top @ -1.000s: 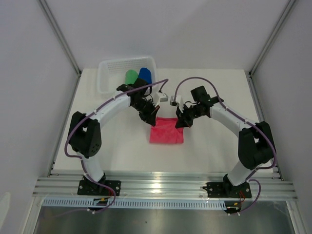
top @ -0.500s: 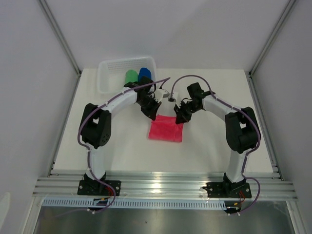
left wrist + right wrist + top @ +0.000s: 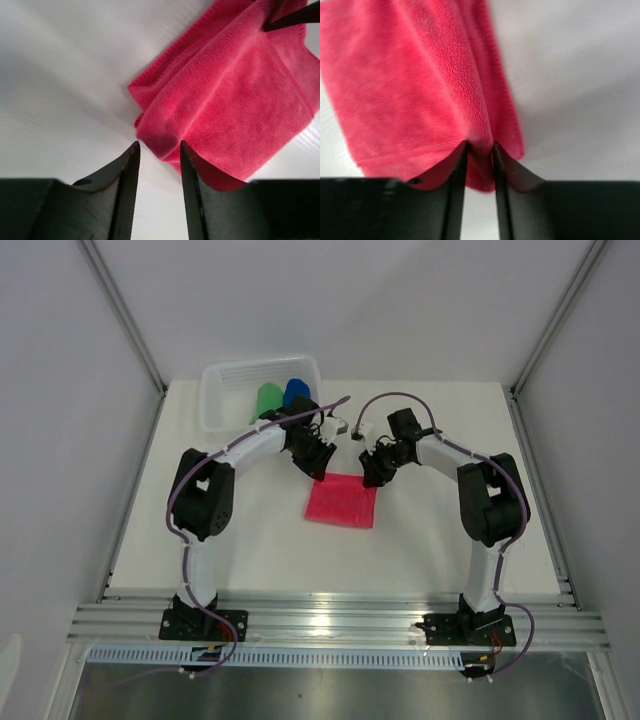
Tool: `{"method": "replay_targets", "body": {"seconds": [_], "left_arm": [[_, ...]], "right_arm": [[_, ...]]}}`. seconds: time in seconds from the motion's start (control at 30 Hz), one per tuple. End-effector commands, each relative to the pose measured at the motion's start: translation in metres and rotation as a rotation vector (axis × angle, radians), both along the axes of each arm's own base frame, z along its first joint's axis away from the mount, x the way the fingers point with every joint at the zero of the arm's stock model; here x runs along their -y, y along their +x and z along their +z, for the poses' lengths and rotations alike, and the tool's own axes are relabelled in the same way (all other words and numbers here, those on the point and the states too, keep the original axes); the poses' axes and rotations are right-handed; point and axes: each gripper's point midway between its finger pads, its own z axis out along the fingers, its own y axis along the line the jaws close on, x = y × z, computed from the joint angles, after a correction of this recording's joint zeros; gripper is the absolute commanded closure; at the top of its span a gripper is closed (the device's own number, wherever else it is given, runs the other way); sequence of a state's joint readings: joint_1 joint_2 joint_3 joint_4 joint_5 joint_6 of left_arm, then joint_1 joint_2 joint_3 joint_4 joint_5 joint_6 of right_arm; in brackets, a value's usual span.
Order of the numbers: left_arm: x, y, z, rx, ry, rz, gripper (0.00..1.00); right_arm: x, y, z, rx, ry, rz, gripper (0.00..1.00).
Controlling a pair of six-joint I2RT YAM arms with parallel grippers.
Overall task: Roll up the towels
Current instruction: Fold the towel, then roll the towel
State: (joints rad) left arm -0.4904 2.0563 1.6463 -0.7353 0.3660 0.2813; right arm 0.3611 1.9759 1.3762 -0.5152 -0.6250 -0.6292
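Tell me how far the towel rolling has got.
Done: the green towel and blue towel look rolled in the basket. In hand: the red towel lies unrolled on the table, left end effector open at one far corner, right end effector opening around the other. Left: rolling it.

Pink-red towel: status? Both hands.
Left hand open at pink-red towel corner. Right hand straddles a fold, grip unclear. Towel folded flat, unrolled. Nothing in the way.

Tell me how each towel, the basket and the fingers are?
basket: holds both rolls
green towel: rolled, in basket
blue towel: rolled, in basket
pink-red towel: folded flat, on table
left fingers: apart, towel corner between
right fingers: narrow around fold, grip unclear
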Motion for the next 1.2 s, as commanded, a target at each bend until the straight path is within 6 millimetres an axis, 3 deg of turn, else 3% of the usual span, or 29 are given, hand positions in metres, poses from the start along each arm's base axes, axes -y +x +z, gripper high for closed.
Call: {"method": "replay_targets", "body": {"seconds": [0.0, 0.13, 0.17, 0.27, 0.33, 0.37, 0.4, 0.43, 0.47, 0.5, 0.53, 0.57, 0.6, 0.63, 0.77, 0.93, 1.17], "left_arm": [[0.000, 0.026, 0.012, 0.091, -0.003, 0.081, 0.58], [-0.001, 0.040, 0.031, 0.148, -0.013, 0.135, 0.52], [-0.002, 0.045, 0.039, 0.168, -0.017, 0.155, 0.50], [-0.013, 0.054, 0.060, 0.221, 0.006, 0.207, 0.49], [-0.009, 0.050, 0.080, 0.249, -0.026, 0.144, 0.50], [-0.009, 0.040, 0.094, 0.286, -0.036, 0.067, 0.50], [-0.009, 0.026, 0.091, 0.275, -0.043, 0.005, 0.50], [0.003, 0.005, 0.095, 0.260, -0.097, -0.102, 0.50], [0.000, -0.017, 0.095, 0.287, -0.098, -0.236, 0.49], [0.000, -0.046, 0.077, 0.235, -0.095, -0.322, 0.48], [-0.006, -0.069, 0.058, 0.199, -0.082, -0.393, 0.47], [-0.005, -0.078, 0.056, 0.249, -0.072, -0.502, 0.45], [-0.005, -0.083, 0.056, 0.298, -0.061, -0.543, 0.44], [-0.010, -0.102, 0.031, 0.264, -0.022, -0.593, 0.43], [-0.005, -0.100, 0.014, 0.363, 0.037, -0.715, 0.41], [0.002, -0.085, 0.001, 0.452, 0.094, -0.789, 0.38], [-0.003, -0.108, -0.028, 0.360, 0.098, -0.802, 0.37]], "right_arm": [[0.007, 0.044, 0.017, 0.101, 0.032, -0.159, 0.67], [0.015, 0.068, 0.039, 0.172, 0.065, -0.256, 0.62], [0.018, 0.074, 0.044, 0.195, 0.065, -0.276, 0.54], [0.032, 0.083, 0.056, 0.248, 0.025, -0.333, 0.55], [0.035, 0.069, 0.060, 0.258, 0.012, -0.284, 0.56], [0.033, 0.060, 0.081, 0.309, 0.030, -0.251, 0.56], [0.029, 0.031, 0.062, 0.286, 0.012, -0.193, 0.56], [0.025, 0.014, 0.061, 0.309, 0.008, -0.136, 0.55], [0.019, -0.001, 0.084, 0.441, 0.019, -0.027, 0.54], [0.010, -0.042, 0.054, 0.418, -0.004, 0.079, 0.54], [0.006, -0.059, 0.052, 0.457, 0.001, 0.150, 0.51], [-0.001, -0.067, 0.070, 0.589, 0.033, 0.225, 0.47], [-0.004, -0.078, 0.064, 0.609, 0.036, 0.257, 0.43], [-0.006, -0.097, 0.048, 0.593, 0.030, 0.297, 0.42], [-0.010, -0.108, 0.038, 0.569, 0.010, 0.300, 0.41], [-0.016, -0.106, 0.015, 0.566, -0.061, 0.296, 0.40], [-0.021, -0.095, 0.005, 0.584, -0.092, 0.227, 0.40]]}}
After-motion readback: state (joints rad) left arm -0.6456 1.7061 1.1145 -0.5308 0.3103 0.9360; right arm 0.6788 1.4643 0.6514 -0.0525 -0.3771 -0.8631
